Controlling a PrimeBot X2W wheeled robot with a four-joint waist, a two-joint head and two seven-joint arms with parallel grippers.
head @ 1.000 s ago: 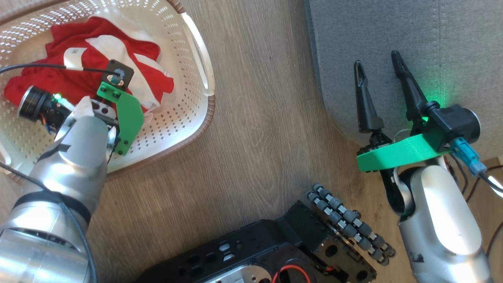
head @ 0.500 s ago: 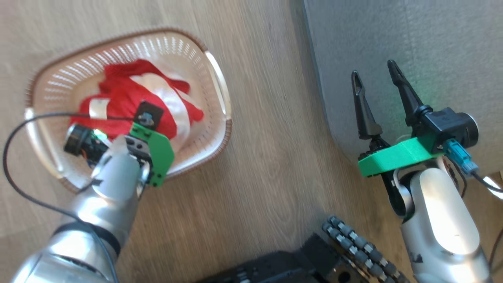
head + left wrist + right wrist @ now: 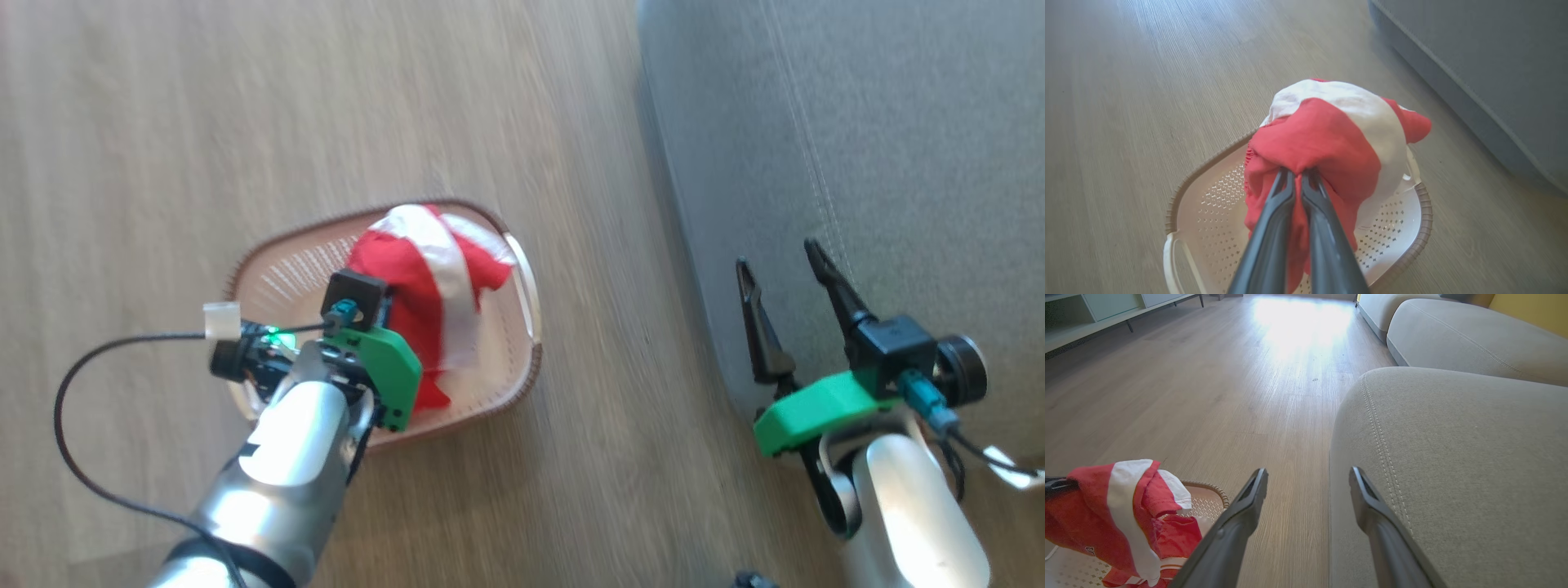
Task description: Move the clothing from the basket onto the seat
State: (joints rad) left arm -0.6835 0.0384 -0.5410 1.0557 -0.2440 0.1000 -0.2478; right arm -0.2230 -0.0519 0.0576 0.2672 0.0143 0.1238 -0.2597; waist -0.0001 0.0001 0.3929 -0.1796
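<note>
pinching a bunched fold of the clothing (image 3: 1331, 134), the left claw (image 3: 1298, 174) is clamped on it, w/ the bundle hanging limp over the basket (image 3: 1396, 249). prob light, soft & floppy, so a thick fold should hold best. right claw (image 3: 1308, 475) gapes wide, empty, by the seat (image 3: 1453, 457).
</note>
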